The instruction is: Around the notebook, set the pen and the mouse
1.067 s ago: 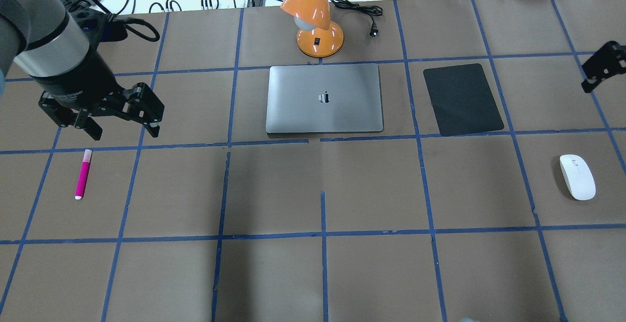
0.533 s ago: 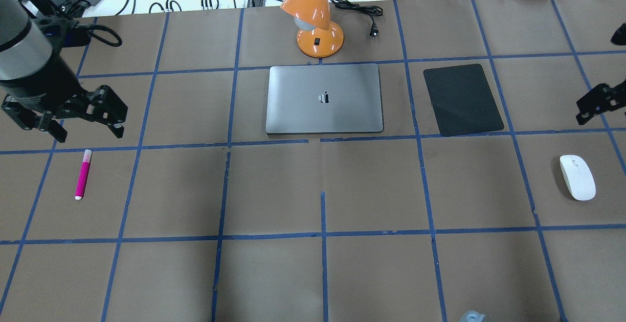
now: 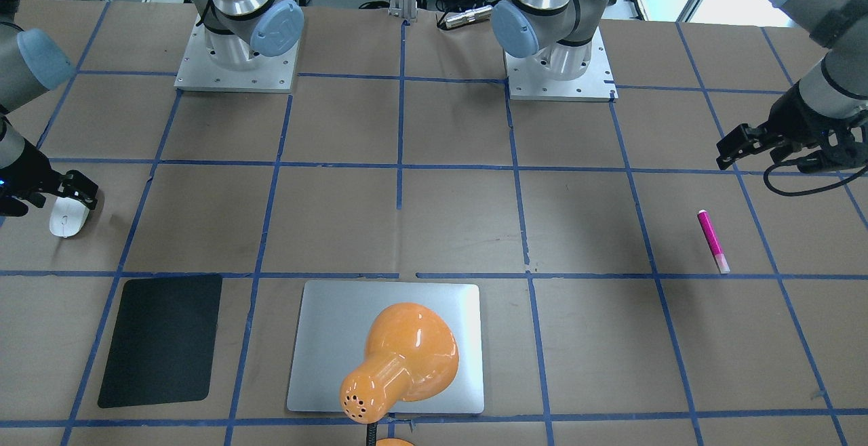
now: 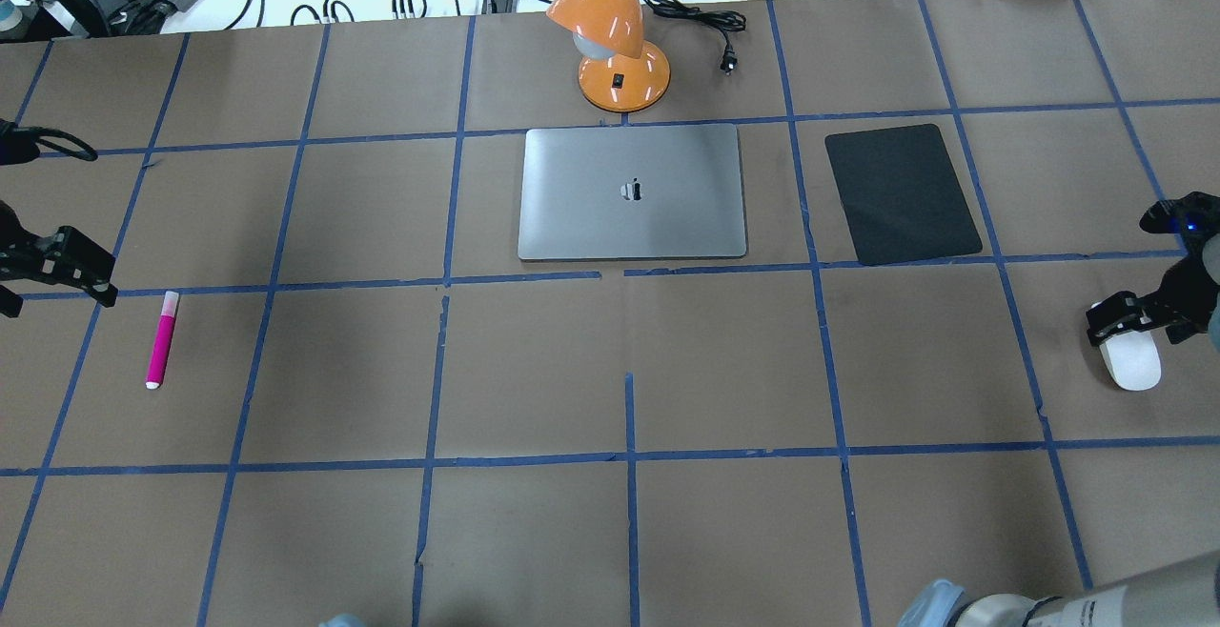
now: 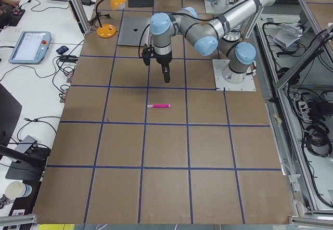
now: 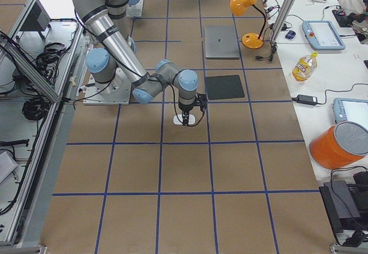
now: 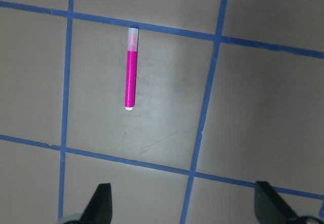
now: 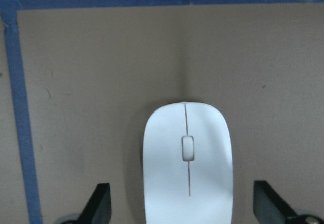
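A brown worktop [image 4: 534,532], marked off in squares by blue tape, is seen under both arms. The closed silver-grey notebook [image 4: 632,227] is laid flat at the far middle, just in front of the base of an orange desk lamp [image 4: 624,82]. A black mat [image 4: 902,193] is set to the right of the notebook, apart from it.

The left end effector [image 7: 185,206] is held wide open above the left edge of the worktop, and nothing is gripped in it. The right end effector [image 8: 182,206] is likewise spread wide, with one finger on either side of the white mouse [image 4: 1131,365] (a gap is visible on both sides in the wrist view), so nothing is clamped. The mouse is found at the right edge, nearer than the mat and well apart from the notebook.

The magenta pen [image 4: 160,339] is laid flat on the left, its pale cap pointed to the far side, well apart from the notebook and outside the left fingers.
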`<state>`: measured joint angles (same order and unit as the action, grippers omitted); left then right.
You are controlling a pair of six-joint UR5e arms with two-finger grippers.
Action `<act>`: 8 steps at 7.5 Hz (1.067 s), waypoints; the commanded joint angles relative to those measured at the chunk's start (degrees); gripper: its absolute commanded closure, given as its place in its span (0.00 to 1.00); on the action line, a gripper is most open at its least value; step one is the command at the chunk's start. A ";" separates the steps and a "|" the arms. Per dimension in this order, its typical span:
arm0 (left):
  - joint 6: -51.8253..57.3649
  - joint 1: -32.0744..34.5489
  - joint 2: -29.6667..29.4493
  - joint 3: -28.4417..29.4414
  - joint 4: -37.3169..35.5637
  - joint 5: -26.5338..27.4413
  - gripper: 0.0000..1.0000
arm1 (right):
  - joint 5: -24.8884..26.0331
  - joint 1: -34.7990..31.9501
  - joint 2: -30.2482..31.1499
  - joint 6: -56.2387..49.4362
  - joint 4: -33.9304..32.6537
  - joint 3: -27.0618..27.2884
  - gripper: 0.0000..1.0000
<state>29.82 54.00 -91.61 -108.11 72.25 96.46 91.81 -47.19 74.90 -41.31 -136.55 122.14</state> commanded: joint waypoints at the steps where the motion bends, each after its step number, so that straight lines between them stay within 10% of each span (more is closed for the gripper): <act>1: 3.31 -3.72 -4.00 -6.65 -14.71 -2.22 0.00 | -0.05 0.87 -0.72 -0.61 -0.56 0.82 0.00; 3: 2.79 -4.08 -7.95 -7.20 -15.83 -5.05 0.00 | -0.14 0.87 -0.63 -0.44 -0.65 1.09 0.09; 5: 3.23 -4.26 -11.73 -6.15 -16.96 -5.05 0.00 | -0.14 0.87 -0.55 0.09 -0.56 1.00 0.40; 8: 3.23 -4.26 -15.69 -6.06 -21.00 -5.14 0.00 | -0.14 0.61 0.15 0.96 0.23 0.83 0.48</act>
<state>33.06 49.75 -105.63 -114.26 52.89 91.32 91.67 -46.37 74.73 -40.90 -136.76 123.08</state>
